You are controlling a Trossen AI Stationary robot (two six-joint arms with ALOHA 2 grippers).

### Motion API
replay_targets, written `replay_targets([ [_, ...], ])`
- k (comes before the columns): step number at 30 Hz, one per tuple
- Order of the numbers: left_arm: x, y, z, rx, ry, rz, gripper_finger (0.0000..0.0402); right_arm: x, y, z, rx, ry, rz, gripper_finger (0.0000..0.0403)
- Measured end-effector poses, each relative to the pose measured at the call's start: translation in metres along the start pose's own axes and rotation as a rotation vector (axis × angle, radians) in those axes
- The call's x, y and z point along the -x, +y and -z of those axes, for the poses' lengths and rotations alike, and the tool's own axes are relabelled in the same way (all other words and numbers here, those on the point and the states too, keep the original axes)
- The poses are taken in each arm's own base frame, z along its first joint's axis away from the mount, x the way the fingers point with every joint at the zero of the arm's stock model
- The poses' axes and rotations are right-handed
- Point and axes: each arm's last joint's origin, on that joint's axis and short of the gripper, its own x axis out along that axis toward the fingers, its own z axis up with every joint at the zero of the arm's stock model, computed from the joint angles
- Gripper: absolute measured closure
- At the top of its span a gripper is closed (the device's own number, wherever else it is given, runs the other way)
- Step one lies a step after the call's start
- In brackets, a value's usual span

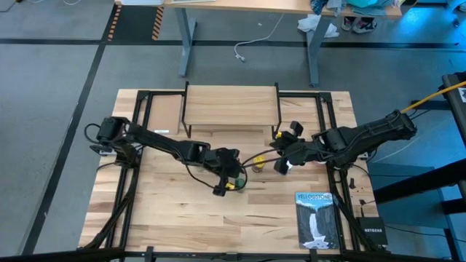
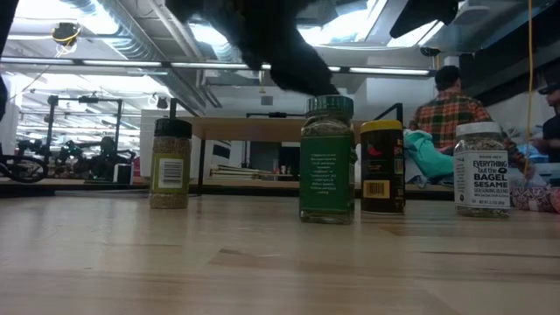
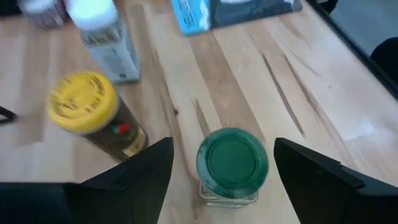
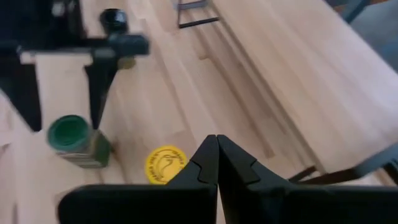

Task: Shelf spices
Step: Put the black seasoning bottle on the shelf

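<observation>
We're hovering the left gripper over the green jar, jaws spread wide w/ a finger on each side of the lid and not touching it, so we're judging this as the approach to the first pick; nothing is gripped yet. Just beside it the yellow-lidded amber jar is standing, then the white-lidded clear jar, and the dark-lidded jar is sitting well apart on the other side. The right gripper is waiting near the yellow lid w/ its fingers pressed together, empty. Farther back the shelf is standing, and its plank top looks bare, though the arms are probably hiding a bit of its front edge. Next we're needing to drop lower, close on the green jar's body, then lift clear of its neighbour.
</observation>
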Motion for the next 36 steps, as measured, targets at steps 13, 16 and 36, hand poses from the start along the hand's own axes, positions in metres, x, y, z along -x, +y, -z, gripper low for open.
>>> replay_targets([
  [13, 0.074, 0.019, -0.005, -0.001, 0.068, -0.215, 0.0130, -0.027, 0.009, 0.031, -0.075, 0.129, -0.163, 0.0402],
  [16, 0.088, 0.025, -0.006, 0.013, 0.047, -0.255, 0.0130, -0.039, 0.009, 0.040, -0.099, 0.138, -0.199, 0.0402],
  [36, 0.154, 0.033, 0.013, 0.113, -0.048, -0.497, 0.0130, -0.092, 0.001, 0.074, -0.223, 0.295, -0.148, 0.0402],
])
